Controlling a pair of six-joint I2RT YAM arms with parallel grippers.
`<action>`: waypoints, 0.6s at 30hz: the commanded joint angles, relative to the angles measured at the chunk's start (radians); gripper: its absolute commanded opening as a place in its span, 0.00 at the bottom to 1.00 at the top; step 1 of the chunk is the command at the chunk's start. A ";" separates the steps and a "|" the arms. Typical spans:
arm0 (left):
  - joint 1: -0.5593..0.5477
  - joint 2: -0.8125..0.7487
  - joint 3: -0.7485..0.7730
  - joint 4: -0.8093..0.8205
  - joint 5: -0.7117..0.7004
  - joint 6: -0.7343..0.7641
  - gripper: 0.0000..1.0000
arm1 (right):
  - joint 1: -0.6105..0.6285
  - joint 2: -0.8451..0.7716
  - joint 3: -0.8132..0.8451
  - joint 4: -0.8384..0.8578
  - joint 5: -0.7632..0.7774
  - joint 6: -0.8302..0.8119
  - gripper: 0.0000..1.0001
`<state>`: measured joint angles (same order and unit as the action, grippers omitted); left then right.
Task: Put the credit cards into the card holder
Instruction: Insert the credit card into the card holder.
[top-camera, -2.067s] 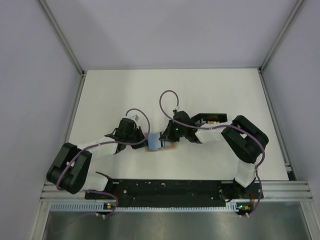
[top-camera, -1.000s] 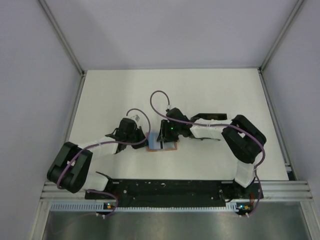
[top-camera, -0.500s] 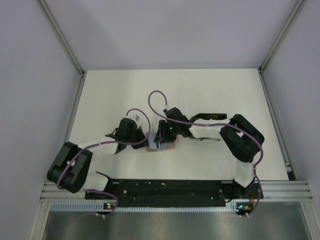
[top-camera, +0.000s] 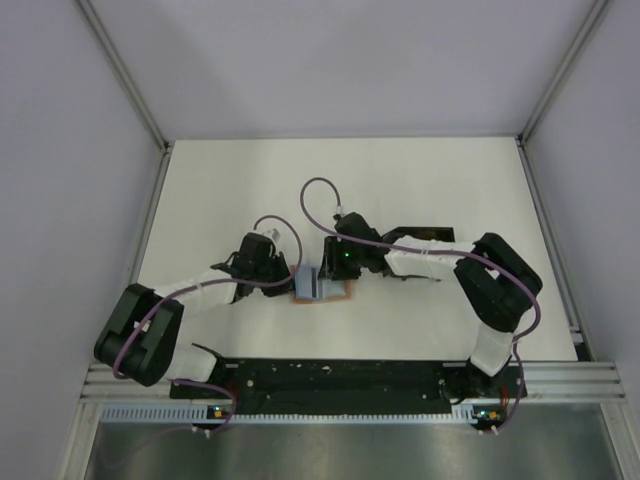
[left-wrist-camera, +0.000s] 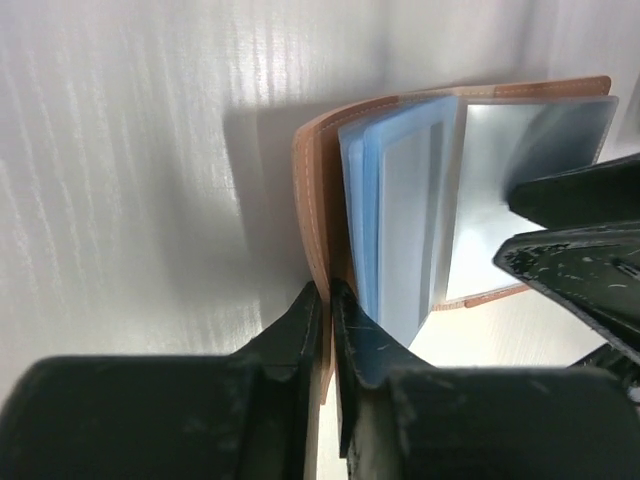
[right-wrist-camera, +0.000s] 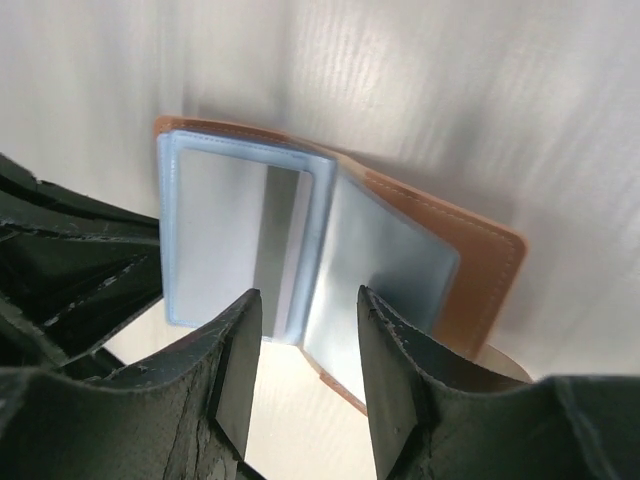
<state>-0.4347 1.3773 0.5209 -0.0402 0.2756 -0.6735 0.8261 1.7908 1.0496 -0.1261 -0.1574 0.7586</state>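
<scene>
The card holder (top-camera: 323, 289) lies open on the white surface (top-camera: 230, 190), near the middle and a little toward the near edge, right between the two arms. Its tan cover is underneath, and the pale blue-grey plastic sleeves (left-wrist-camera: 410, 200) stand up from it like half-turned pages.

The left claw (left-wrist-camera: 327, 292) comes in from the left, low to the surface. Its two fingers are pressed almost together, and a thin strip of the tan cover is caught between them at the holder's left edge, so it is clamped on the card holder there. Just beyond its fingertips the cover curves upward and the sleeves fan out to the right.

The right claw (right-wrist-camera: 308, 300) reaches in from the right and hangs over the same holder. Its fingers stand apart, one on each side of the lifted sleeves' near edge, with a clear gap between them. From the right wrist view I cannot tell whether either finger touches the plastic. The two claws are just beside each other, and only the holder's sleeves separate them.

The sleeves shine grey, and I cannot tell whether a card sits inside any of them.
</scene>
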 joint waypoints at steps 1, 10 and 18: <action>-0.002 -0.032 0.050 -0.108 -0.082 0.048 0.18 | -0.008 -0.041 0.044 -0.093 0.111 -0.067 0.43; -0.001 -0.055 0.096 -0.225 -0.185 0.068 0.31 | -0.010 0.021 0.043 -0.167 0.153 -0.079 0.33; -0.001 -0.095 0.146 -0.309 -0.300 0.074 0.32 | -0.012 -0.014 0.066 -0.182 0.147 -0.102 0.32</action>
<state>-0.4347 1.3415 0.6167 -0.2989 0.0673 -0.6174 0.8196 1.7943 1.0733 -0.2672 -0.0452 0.6907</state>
